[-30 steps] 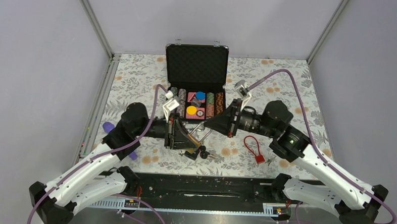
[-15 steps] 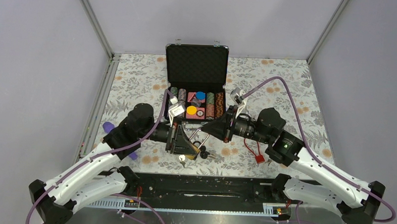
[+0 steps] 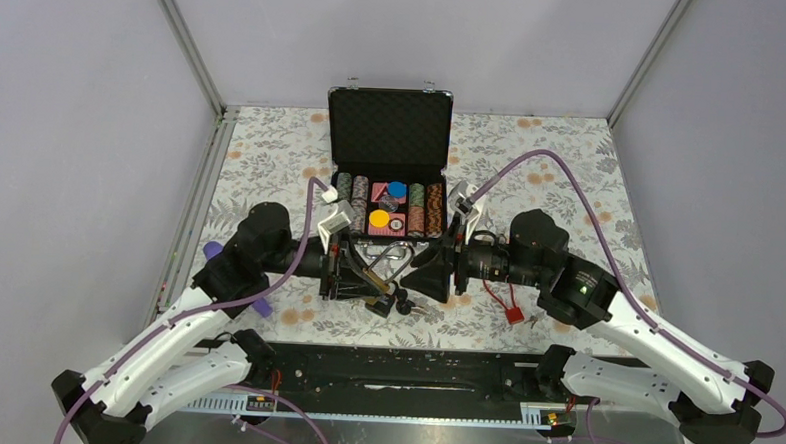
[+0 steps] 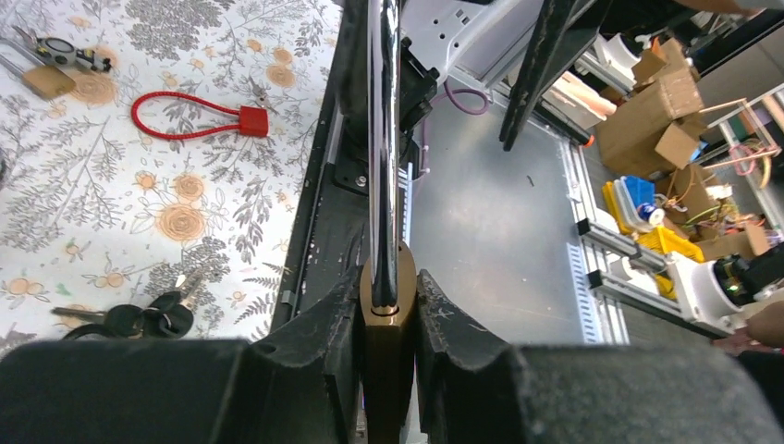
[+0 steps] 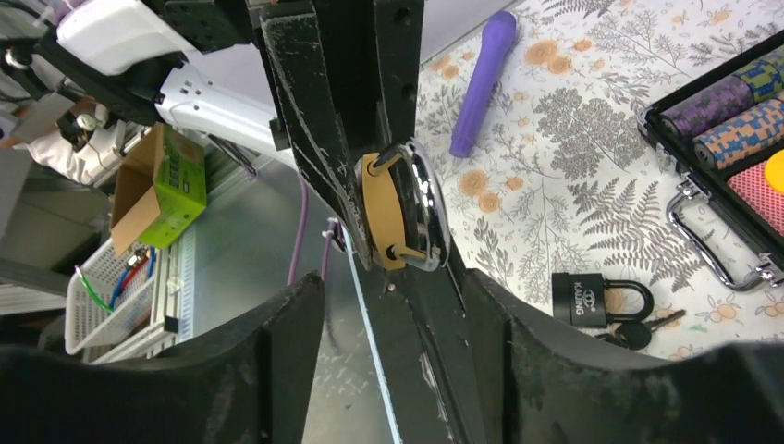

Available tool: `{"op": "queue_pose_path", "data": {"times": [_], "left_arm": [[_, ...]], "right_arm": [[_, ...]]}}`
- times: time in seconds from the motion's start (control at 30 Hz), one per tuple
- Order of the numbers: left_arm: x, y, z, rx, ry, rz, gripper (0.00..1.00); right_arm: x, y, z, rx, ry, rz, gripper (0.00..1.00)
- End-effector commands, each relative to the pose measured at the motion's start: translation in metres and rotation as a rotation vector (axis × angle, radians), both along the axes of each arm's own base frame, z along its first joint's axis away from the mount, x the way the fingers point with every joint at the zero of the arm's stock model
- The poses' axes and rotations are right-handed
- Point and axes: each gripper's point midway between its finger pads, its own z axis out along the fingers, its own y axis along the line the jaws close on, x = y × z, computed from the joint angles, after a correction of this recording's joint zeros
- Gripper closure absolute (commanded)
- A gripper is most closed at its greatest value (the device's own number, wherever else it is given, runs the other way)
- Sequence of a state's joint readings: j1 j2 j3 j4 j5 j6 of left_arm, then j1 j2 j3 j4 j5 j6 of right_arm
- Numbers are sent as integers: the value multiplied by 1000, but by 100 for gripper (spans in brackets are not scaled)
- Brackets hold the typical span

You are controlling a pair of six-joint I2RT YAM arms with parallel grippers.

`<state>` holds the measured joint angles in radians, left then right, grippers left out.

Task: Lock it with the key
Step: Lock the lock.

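Left claw (image 4: 386, 310) pinches the brass padlock with chrome shackle (image 4: 387, 277) off the table, probably to steady it. Right claw (image 5: 393, 287) hangs open and empty, facing it. Black-headed keys (image 4: 139, 320) lie on the floral tablecloth (image 4: 55, 231).

An open black case (image 3: 389, 132) filled with poker chips (image 3: 390, 207) stands on the floral counter (image 3: 572, 160), just beyond the left gripper (image 3: 347, 272) and the right gripper (image 3: 429, 279). A red cable lock (image 3: 507, 299) lies near the right gripper, on its right. A purple cylinder (image 3: 214, 249) lies well left of the left gripper, partly hidden.
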<state>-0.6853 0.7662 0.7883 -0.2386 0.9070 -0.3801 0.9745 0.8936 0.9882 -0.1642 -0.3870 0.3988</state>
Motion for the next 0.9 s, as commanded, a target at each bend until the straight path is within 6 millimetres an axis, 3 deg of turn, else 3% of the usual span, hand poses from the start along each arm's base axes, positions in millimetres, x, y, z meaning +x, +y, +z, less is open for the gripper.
{"op": "queue_pose_path", "data": {"times": [0.0, 0.27, 0.4, 0.5, 0.6, 0.7, 0.73, 0.8, 0.83, 0.87], "left_arm": [[-4, 2, 35, -105, -212, -45, 100], [-16, 2, 35, -113, -218, -115, 100], [-21, 2, 34, -116, -219, -134, 100], [-25, 2, 35, -122, -224, -148, 100], [-26, 2, 35, -122, -225, -152, 100], [-26, 3, 35, -122, -225, -150, 99], [-25, 3, 36, -123, -227, -145, 95], [-24, 3, 38, -126, -233, -132, 76], [-24, 3, 40, -133, -232, -123, 55], [-23, 3, 42, -146, -232, -110, 43]], "right_arm": [[-11, -4, 19, -4, -31, 54, 31], [-6, 3, 29, -18, -86, 84, 13], [1, 7, 29, -31, -91, 88, 13], [-2, 11, 29, -50, -83, 135, 20], [-9, 15, 29, -64, -80, 197, 37], [-10, 17, 28, -68, -73, 216, 70], [-10, 17, 28, -67, -72, 215, 82], [-8, 16, 31, -49, -79, 199, 99], [-7, 16, 35, -30, -80, 181, 100], [-5, 14, 40, -2, -90, 158, 100]]}}
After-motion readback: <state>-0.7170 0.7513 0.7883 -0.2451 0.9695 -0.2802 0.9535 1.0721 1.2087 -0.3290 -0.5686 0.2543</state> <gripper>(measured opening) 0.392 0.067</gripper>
